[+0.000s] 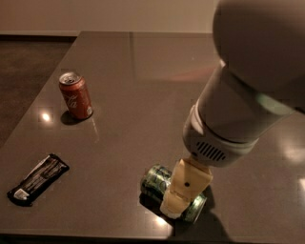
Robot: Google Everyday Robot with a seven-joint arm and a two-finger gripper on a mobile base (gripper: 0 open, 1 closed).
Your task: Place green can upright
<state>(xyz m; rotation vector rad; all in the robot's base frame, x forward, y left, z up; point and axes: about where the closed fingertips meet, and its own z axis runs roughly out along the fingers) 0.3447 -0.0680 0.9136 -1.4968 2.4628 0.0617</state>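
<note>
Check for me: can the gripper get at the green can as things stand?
Probably yes: the gripper is right over the green can lying on its side, with nothing between them.

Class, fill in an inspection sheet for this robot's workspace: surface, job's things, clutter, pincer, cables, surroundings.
Surface: dark glossy table with light glints.
Job's things: green can lies on its side near the front edge, not yet upright.
Clutter: red can stands upright at the left rear; black packet lies flat at the left front; both are well apart from the green can.
Pincer: pincer is down at the green can, over its right half; the arm fills the upper right.
Cables: nothing seen.
Surroundings: dark floor to the left, pale wall behind.
</note>
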